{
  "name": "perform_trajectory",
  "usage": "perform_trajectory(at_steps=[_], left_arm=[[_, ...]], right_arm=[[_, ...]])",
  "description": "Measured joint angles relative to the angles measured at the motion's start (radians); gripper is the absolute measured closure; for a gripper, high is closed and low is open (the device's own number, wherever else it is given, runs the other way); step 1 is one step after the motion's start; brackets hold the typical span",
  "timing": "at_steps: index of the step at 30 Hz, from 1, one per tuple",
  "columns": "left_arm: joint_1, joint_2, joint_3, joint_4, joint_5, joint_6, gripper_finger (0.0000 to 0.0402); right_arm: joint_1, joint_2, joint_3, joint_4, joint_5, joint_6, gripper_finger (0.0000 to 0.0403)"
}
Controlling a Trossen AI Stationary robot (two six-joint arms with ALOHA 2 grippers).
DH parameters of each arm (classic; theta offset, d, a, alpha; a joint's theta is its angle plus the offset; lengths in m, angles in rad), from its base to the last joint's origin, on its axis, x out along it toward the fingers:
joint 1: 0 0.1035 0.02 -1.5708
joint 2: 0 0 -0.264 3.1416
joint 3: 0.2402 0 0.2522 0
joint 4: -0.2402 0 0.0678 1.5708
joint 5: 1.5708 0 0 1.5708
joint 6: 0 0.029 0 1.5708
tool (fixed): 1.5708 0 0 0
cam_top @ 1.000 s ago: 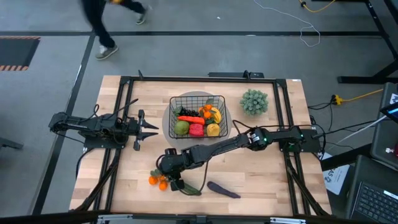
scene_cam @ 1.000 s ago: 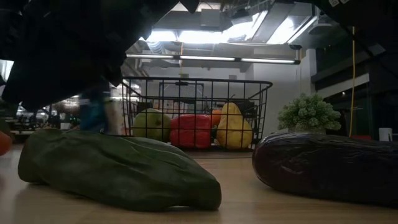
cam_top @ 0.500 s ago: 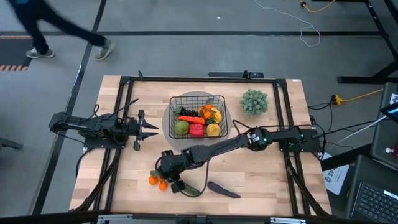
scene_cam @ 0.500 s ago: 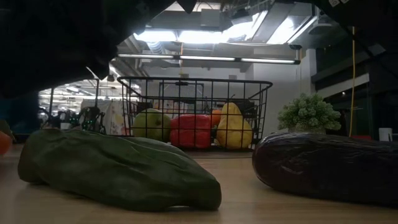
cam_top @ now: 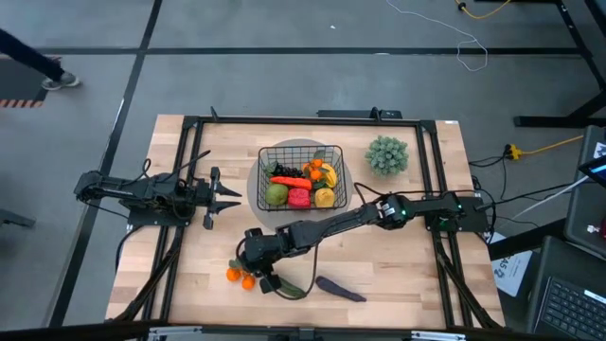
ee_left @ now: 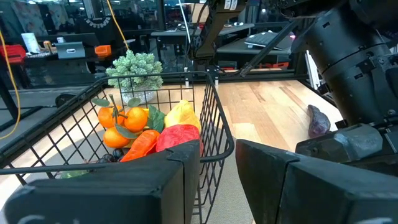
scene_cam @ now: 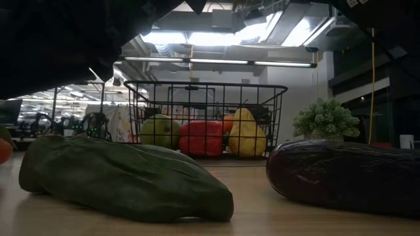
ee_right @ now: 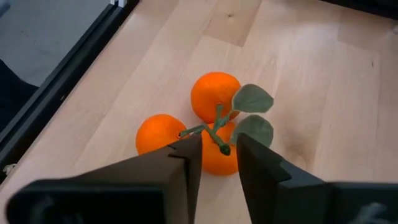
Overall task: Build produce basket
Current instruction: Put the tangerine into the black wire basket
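The black wire basket [cam_top: 301,152] stands at the table's far middle and holds an apple, pepper, lemon, carrot and tangerines. On the near left lie three tangerines [ee_right: 208,124] joined by a green stem. My right gripper [ee_right: 217,152] slants down over them, open, a finger on either side of the stem. A green cucumber [cam_top: 289,287] and a purple eggplant [cam_top: 339,289] lie on the table to the right of the tangerines. My left gripper [cam_top: 222,196] waits open, level, left of the basket. My right gripper's fingertips [ee_right: 189,149] stand close on both sides of the tangerines' stem [ee_right: 219,144], coming from above at a slant. I cannot tell whether they touch it. The tangerines rest on the table.
A pale-green bushy plant [cam_top: 387,154] stands right of the basket. A grey disc [cam_top: 256,194] lies under the basket. Black frame rails [cam_top: 180,189] run along the table's sides. Bare wood lies between the basket and the near produce.
My right gripper has stayed over the tangerines and tipped a little. The produce has not moved. Beyond the table's far edge a person has walked off toward the left.
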Motion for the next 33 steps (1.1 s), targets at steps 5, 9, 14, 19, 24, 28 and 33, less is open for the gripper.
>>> perform_trajectory(at_steps=[5,9,14,19,24,28,33], left_arm=[[0.0,0.0,0.0,0.0,0.0,0.0,0.0308],[0.0,0.0,0.0,0.0,0.0,0.0,0.0308],[0.0,0.0,0.0,0.0,0.0,0.0,0.0308],[0.0,0.0,0.0,0.0,0.0,0.0,0.0308],[0.0,0.0,0.0,0.0,0.0,0.0,0.0308],[0.0,0.0,0.0,-0.001,0.0,0.0,0.0308],[0.0,0.0,0.0,0.0,0.0,0.0,0.0308]], right_arm=[[0.0,0.0,0.0,0.0,0.0,-0.015,0.034],[0.0,0.0,0.0,0.015,0.0,-0.058,0.0378],[0.0,0.0,0.0,0.046,0.002,-0.115,0.0399],[-0.008,-0.006,0.022,0.027,0.016,-0.149,0.0401],[-0.022,-0.03,0.018,0.001,0.019,-0.152,0.0402],[-0.025,-0.075,0.02,-0.015,0.018,-0.156,0.0402],[-0.023,-0.147,0.021,-0.05,0.018,-0.205,0.0403]])
